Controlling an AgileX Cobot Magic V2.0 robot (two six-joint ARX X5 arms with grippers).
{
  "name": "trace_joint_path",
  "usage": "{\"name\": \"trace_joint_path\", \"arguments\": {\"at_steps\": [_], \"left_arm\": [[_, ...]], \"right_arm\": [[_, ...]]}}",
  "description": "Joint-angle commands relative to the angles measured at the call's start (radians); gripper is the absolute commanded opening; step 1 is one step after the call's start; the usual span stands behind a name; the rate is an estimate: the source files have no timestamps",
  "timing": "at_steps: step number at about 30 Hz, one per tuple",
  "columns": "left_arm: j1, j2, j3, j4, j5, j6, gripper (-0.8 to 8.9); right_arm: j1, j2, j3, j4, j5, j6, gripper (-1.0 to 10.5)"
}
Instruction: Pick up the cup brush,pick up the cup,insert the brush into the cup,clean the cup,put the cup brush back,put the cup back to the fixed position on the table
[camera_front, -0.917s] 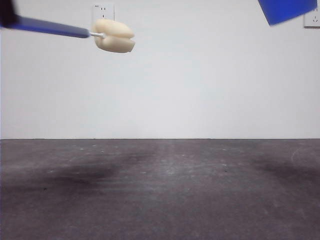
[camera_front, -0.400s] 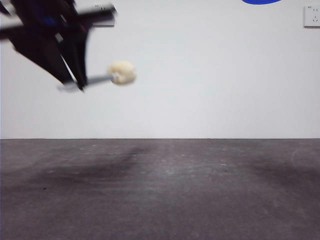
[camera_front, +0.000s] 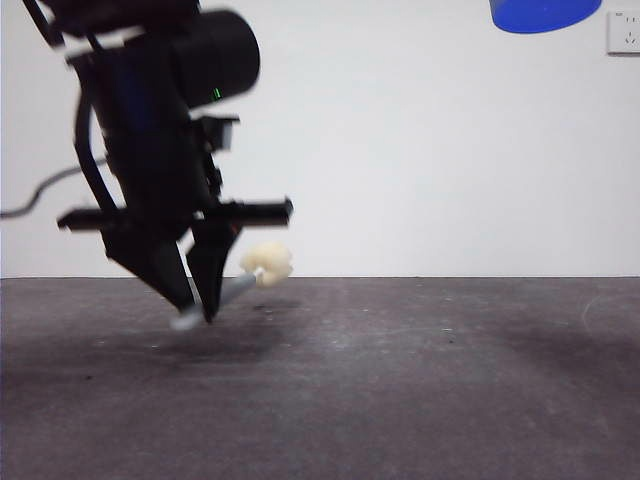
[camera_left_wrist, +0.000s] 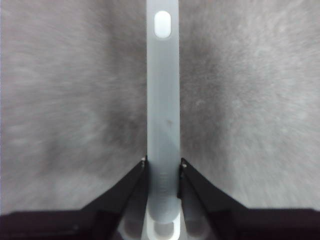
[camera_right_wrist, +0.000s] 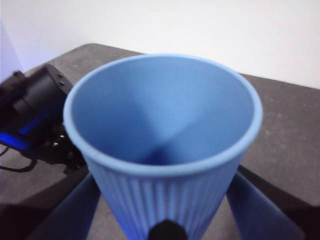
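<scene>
My left gripper (camera_front: 200, 308) is shut on the cup brush handle (camera_left_wrist: 163, 115) and hangs low at the left of the front view, just above the table (camera_front: 400, 380). The brush (camera_front: 232, 291) slants down, its cream-yellow sponge head (camera_front: 267, 263) a little above the table, its handle end near the surface. My right gripper (camera_right_wrist: 165, 225) is shut on the blue ribbed cup (camera_right_wrist: 162, 145), which is held upright and empty. In the front view only the cup's bottom (camera_front: 545, 14) shows, high at the top right.
A white wall stands behind the table's far edge, with a wall socket (camera_front: 624, 33) at the top right. The left arm's dark body (camera_right_wrist: 35, 115) also shows in the right wrist view, beyond the cup.
The left arm has come down steeply with the brush, from high at the left to just above the table. The cup has stayed high at the top right, shifting slightly.
</scene>
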Motion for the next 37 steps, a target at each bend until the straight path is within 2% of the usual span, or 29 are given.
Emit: {"name": "trace_joint_path", "arguments": {"at_steps": [1,4,12,14,15,19,21,26,30,37], "left_arm": [[0.017,0.051,-0.008,0.028,0.016,-0.022,-0.09],[0.03,0.094,-0.008,0.031,0.024,-0.064,-0.09],[0.04,0.123,-0.008,0.051,0.042,-0.076,-0.08],[0.039,0.123,-0.008,0.05,0.047,-0.085,0.22],[0.039,0.123,-0.008,0.044,0.053,-0.087,0.73],[0.04,0.122,-0.008,0.005,0.071,-0.085,3.86],[0.04,0.115,-0.008,-0.011,0.068,-0.084,4.42],[0.037,0.063,-0.008,-0.018,0.05,-0.058,4.41],[0.035,-0.02,-0.008,-0.014,0.042,-0.042,4.41],[0.03,-0.238,-0.008,-0.054,0.121,0.033,4.4]], "right_arm": [[0.001,-0.002,0.003,-0.016,0.001,0.04,-0.2],[0.001,-0.002,0.003,-0.038,0.002,0.055,-0.2],[0.0,0.0,0.003,-0.038,0.006,0.055,-0.2],[0.0,0.007,0.003,-0.038,0.006,0.055,-0.2],[0.0,0.012,0.003,-0.038,0.006,0.055,-0.2],[0.0,0.045,0.003,-0.026,0.01,0.053,-0.2],[-0.001,0.07,0.003,0.005,0.011,0.045,-0.2],[-0.031,0.155,0.0,0.12,0.013,0.005,-0.2],[-0.094,0.24,-0.023,0.239,-0.008,-0.011,-0.2],[-0.277,0.39,-0.167,0.51,-0.188,-0.013,-0.2]]}}
